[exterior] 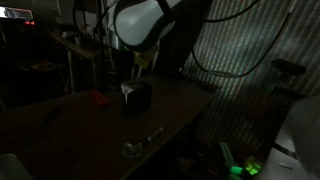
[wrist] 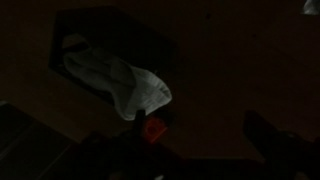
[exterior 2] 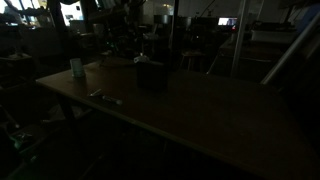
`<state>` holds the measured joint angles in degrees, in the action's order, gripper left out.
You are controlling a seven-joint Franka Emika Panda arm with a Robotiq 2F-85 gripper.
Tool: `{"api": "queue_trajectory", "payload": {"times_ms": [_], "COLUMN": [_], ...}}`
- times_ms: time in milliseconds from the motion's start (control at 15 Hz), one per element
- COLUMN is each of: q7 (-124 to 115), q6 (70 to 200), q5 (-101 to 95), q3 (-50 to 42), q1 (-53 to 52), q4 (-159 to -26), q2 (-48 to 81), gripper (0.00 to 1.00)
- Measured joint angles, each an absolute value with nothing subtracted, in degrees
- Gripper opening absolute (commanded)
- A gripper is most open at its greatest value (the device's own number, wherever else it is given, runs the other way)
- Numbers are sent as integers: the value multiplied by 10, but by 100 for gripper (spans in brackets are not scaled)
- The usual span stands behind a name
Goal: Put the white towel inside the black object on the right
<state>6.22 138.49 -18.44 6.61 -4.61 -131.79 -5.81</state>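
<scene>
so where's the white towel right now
In the wrist view the white towel sits in the open top of the black object, one end spilling over its rim toward the small red thing.

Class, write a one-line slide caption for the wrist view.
Dim wrist view: white towel draped over the black box, small red thing nearby.

Wrinkled white cloth towel (wrist: 116, 81)
</scene>
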Motion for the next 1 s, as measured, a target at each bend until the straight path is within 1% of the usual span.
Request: {"api": "queue_trajectory", "payload": {"times_ms": [400,800,1000], "q7": [-7,-85,-108], "q6": [1391,1400,1400], "q5": [-305,-483,-538], "q3": [104,107,107], "q1": [-69,-70,-71], "q4": [-1345,-1339,-1331], "q2": [-49,-30,-13], "gripper": [100,100,100]}}
